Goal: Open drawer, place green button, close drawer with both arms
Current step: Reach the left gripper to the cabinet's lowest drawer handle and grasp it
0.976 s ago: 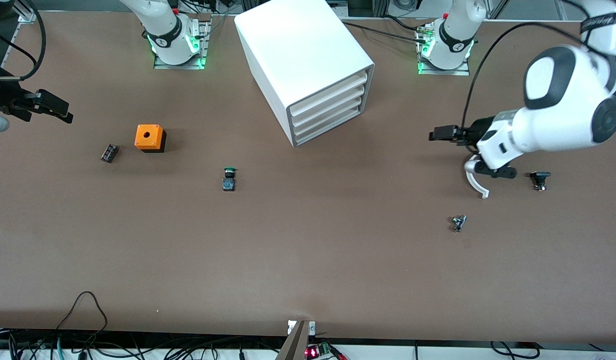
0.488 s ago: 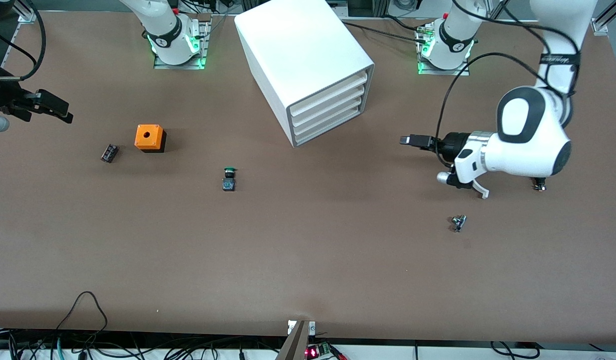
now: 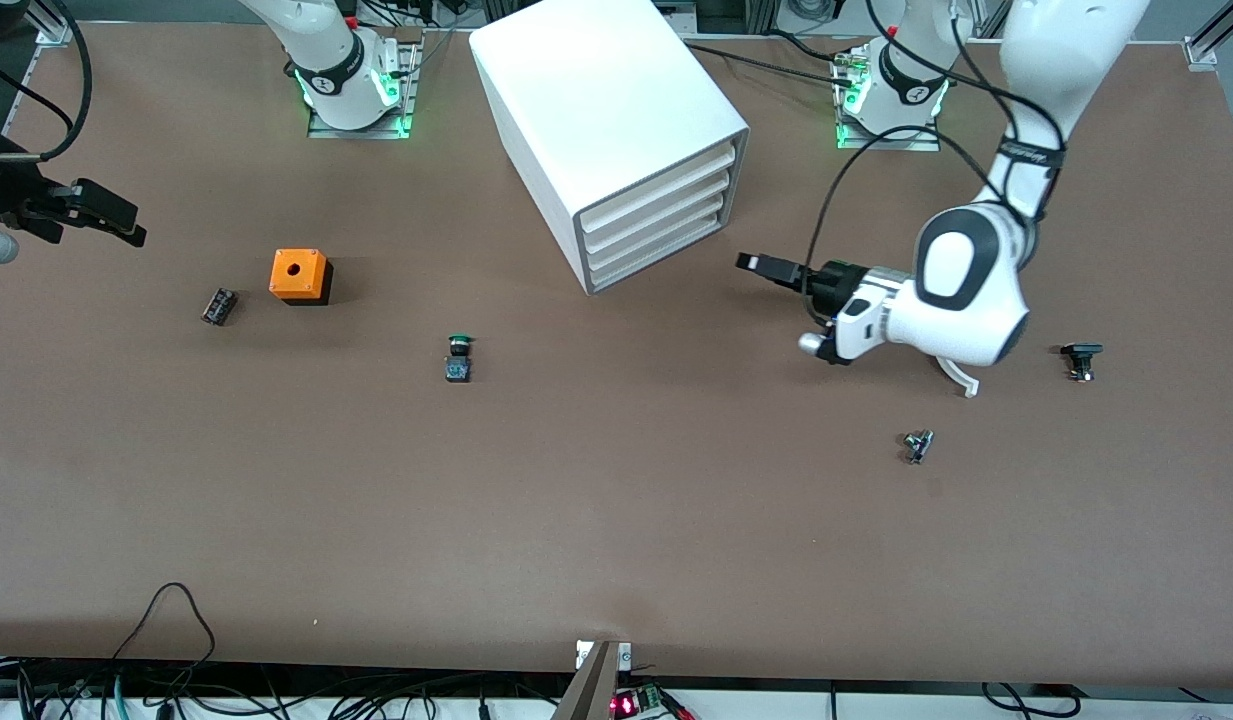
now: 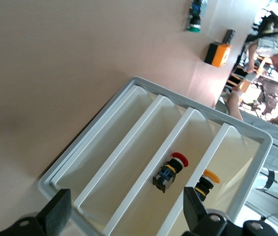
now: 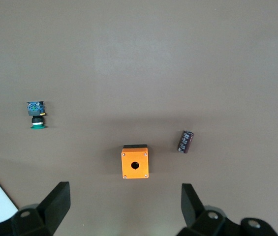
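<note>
The white cabinet (image 3: 616,120) stands between the arm bases, with four alike tray drawers (image 3: 661,235) all pushed in, facing the left arm's end. My left gripper (image 3: 751,265) is open and empty, in front of the drawers with a gap between. In the left wrist view its fingers (image 4: 60,211) frame the drawer fronts (image 4: 129,147). The green-capped button (image 3: 458,358) lies on the table nearer the front camera than the cabinet. It also shows in the right wrist view (image 5: 37,115). My right gripper (image 3: 111,222) waits open and empty at the right arm's end of the table.
An orange box (image 3: 299,275) and a small dark block (image 3: 219,305) lie toward the right arm's end. A black-capped part (image 3: 1080,358), a small metal part (image 3: 917,445) and a white curved piece (image 3: 961,380) lie toward the left arm's end. Two upper drawers hold a red-capped (image 4: 170,169) and a yellow-capped button (image 4: 205,183).
My left arm has swung in from the left arm's end of the table, bringing its open gripper closer to the drawer fronts. The right arm has not moved.
</note>
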Robot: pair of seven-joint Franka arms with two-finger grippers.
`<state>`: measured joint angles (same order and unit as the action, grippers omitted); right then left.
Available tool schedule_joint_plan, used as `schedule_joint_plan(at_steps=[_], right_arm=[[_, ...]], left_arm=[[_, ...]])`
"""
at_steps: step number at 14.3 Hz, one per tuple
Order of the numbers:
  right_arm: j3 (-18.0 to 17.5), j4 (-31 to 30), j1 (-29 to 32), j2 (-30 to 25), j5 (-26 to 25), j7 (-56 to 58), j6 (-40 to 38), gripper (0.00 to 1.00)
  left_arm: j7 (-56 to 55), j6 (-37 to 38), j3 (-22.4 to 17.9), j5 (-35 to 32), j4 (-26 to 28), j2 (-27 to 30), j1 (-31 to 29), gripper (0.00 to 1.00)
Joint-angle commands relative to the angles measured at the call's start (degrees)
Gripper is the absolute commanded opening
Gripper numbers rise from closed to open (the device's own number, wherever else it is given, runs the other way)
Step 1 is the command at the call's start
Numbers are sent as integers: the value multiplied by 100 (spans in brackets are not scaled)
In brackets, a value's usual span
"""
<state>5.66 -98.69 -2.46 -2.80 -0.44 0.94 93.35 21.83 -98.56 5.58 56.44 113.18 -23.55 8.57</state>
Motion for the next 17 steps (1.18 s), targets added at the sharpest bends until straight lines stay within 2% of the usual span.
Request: schedule_joint_plan(at_steps=[1, 5, 12, 15, 16, 17], right_arm=[[-3, 16, 17, -28, -44, 20, -10, 100], [-3, 16, 17, -27, -44, 20, -10, 100], [-3, 16, 17, -28, -44, 20, -10, 100], [-3, 16, 17, -19, -35, 20, -10, 100], [-3, 25, 17, -19, -35, 20, -10, 100], [-3, 25, 17, -19, -44, 20, -10, 100]], left_arm=[[611, -93, 4, 497, 108, -220, 171, 100], [1209, -478, 48, 1017, 398, -378, 487, 100], [1236, -1060, 171, 1097, 485, -668, 777, 100], [1236, -1252, 180, 1412, 618, -721, 1040, 99], [1236, -1306, 189, 1439, 653, -730, 1111, 98], [1236, -1367, 250, 1483, 679, -730, 1146, 92]])
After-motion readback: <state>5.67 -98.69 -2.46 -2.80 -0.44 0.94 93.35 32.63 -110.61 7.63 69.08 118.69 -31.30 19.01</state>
